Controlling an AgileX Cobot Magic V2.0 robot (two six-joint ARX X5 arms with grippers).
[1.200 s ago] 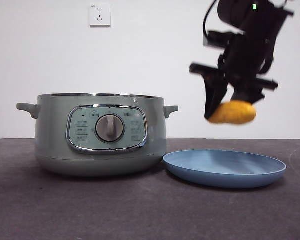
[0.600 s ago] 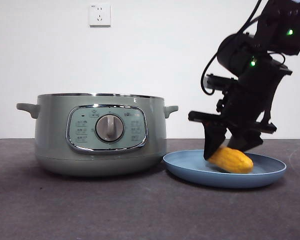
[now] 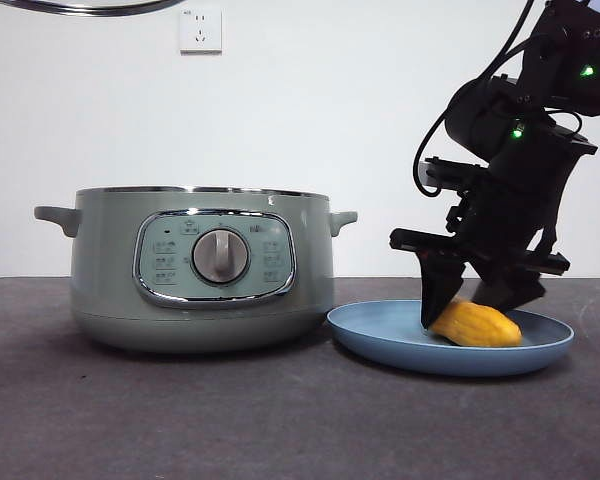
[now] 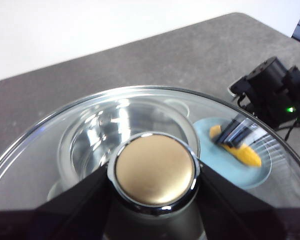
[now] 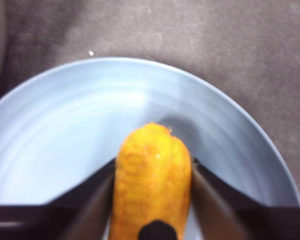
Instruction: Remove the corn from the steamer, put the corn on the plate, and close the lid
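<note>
At lower right of the front view, the corn (image 3: 477, 326) lies in the light-blue plate (image 3: 380, 345) with the right gripper (image 3: 470, 300) opening around it, while the left gripper (image 4: 152, 200) clamps the lid (image 4: 80, 145) by its knob high above the open steamer (image 3: 195, 270), whose panel markings are unreadable.

Glass lid (image 4: 90, 145) (chrome rim), matt plate (image 3: 450, 352).

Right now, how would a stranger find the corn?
Start at the big green steamer; beside it lies a blue plate. On the plate, between the jaws of the right end effector, is the corn, the only yellow-orange thing here.
</note>
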